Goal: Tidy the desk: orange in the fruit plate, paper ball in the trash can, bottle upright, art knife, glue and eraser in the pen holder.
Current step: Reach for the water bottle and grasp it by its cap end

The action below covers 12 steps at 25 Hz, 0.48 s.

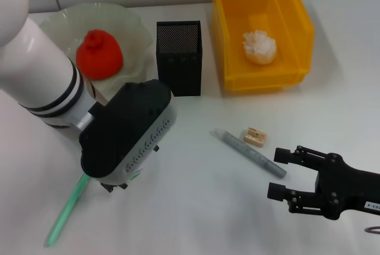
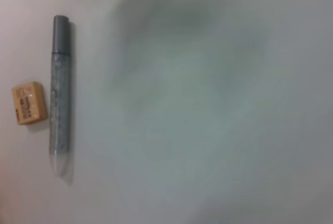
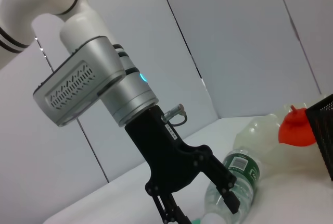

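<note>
With the orange (image 1: pixel 99 54) in the fruit plate (image 1: pixel 134 22) and the paper ball (image 1: pixel 259 47) binned, the left pincer (image 3: pixel 208 195) straddles the lying bottle (image 3: pixel 237 181), released; next it must clench and upright it.

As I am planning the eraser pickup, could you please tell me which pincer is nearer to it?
Right. The right pincer sits open just in front of the eraser, on its right. The left pincer is well off to its left, down at the lying bottle.
</note>
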Motion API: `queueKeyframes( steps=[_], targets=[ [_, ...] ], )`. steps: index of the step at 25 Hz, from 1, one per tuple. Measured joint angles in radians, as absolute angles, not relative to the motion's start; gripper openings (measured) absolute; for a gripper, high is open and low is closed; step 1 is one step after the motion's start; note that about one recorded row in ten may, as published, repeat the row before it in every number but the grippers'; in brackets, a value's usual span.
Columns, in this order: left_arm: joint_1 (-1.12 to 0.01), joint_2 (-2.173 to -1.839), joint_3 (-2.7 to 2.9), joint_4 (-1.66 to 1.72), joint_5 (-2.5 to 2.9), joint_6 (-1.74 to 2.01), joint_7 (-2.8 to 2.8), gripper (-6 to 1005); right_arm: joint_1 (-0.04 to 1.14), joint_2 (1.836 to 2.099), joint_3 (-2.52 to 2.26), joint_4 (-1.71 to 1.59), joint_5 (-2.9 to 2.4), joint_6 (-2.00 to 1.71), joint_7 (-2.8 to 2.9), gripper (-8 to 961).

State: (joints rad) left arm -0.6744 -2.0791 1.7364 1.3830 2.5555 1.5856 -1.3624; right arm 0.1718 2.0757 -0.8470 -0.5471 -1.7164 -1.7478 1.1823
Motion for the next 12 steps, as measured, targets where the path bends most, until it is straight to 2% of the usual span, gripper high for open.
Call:
queueKeyframes(
  steps=[12],
  targets=[
    [-0.698,-2.080,1.783,1.344,2.560,1.559,-1.386,864,0.178,2.067,-0.847,-0.549,-1.724,-1.739,1.183,844]
  ],
)
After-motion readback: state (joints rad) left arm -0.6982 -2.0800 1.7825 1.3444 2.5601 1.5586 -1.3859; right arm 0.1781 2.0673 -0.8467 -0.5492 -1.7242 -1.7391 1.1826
